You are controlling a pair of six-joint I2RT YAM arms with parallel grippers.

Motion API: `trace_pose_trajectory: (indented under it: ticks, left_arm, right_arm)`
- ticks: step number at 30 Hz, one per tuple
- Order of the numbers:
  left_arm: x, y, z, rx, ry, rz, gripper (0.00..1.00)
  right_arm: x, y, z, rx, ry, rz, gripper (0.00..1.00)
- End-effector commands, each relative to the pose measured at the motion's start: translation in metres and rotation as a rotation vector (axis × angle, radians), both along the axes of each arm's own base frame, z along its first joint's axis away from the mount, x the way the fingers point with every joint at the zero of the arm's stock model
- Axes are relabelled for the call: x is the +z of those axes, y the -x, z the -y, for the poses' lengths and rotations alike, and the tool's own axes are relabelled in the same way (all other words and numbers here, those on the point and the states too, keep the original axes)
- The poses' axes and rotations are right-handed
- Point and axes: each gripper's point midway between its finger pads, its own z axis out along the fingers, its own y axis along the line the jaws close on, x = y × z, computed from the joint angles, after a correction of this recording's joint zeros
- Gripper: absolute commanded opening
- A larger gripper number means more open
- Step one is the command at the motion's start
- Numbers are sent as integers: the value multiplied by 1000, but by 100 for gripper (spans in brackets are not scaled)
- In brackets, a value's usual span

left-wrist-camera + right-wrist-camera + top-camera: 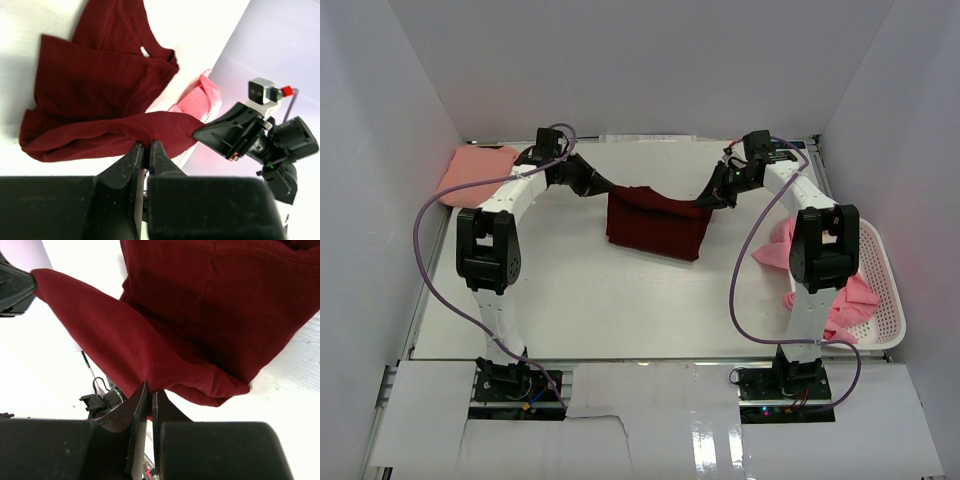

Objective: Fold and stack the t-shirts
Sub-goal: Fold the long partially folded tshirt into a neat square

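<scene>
hidden: I can't tell which part of the maroon t-shirt (655, 228) each gripper has. In top view the wrists cover both pinch pts. mesh basket (888, 300) partly behind rt arm.
axis: long axis runs left-right across the counter (580, 300). Far edge pulled taut & lifted, body sags folded onto counter.
left gripper (148, 148): clamped on one end of that edge, cloth btw fingers.
right gripper (149, 391): clamped on opp end.
shirt vs grippers: strung btw the two, bulk on my near side of them, mid-counter.
salmon t-shirt (475, 172): far-left corner, well apart.
pink t-shirts (850, 300): heaped in basket, one over its left rim.
</scene>
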Motion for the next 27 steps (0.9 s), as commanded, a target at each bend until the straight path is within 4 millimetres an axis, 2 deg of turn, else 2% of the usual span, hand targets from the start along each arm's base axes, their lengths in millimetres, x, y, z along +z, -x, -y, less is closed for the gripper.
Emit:
trace_pose_trajectory:
  ticks: [1, 7, 11, 15, 18, 19, 27]
  left_arm:
    - [36, -11, 2, -29, 32, 111, 0]
    - [47, -9, 8, -65, 67, 130, 0]
    - [43, -5, 17, -112, 98, 122, 0]
    - [31, -4, 35, -168, 126, 108, 1]
    - [33, -4, 48, -210, 147, 117, 2]
    - [28, -3, 53, -226, 152, 107, 2]
    - [19, -14, 67, -253, 168, 114, 2]
  right_arm:
    - [19, -6, 3, -2, -2, 68, 9]
    - [24, 1, 5, -9, 6, 75, 9]
    - [25, 6, 10, -33, 22, 86, 8]
    - [23, 10, 14, -60, 33, 85, 8]
    - [23, 12, 18, -83, 41, 89, 8]
    - [23, 15, 20, -89, 42, 88, 8]
    - [25, 5, 32, -131, 55, 110, 8]
